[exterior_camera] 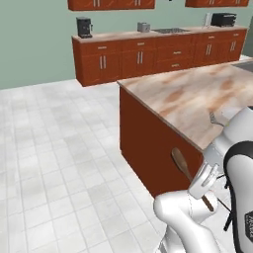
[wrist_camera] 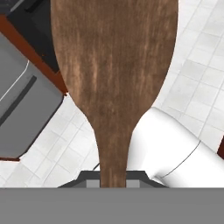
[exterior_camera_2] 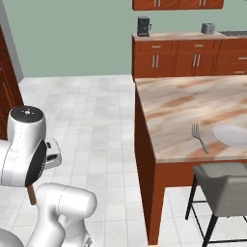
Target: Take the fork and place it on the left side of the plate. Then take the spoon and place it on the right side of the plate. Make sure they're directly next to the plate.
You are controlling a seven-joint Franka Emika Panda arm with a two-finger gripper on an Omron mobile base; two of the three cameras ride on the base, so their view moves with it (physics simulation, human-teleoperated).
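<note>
- While held off the counter [exterior_camera_2: 173, 103], spoon [exterior_camera: 182, 164] sits pinched by its handle between the fingers [wrist_camera: 92, 183] — bowl end up, low beside the island's side.
- fork [exterior_camera_2: 199, 137] lies on the counter just left of the plate [exterior_camera_2: 234, 135] — plate empty.
- No legible writing.

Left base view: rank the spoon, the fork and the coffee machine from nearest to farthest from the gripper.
1. The spoon, clamped in the gripper, off the island's near edge.
2. The fork, on the island counter, up and right.
3. The coffee machine, on the far wall counter.
</note>
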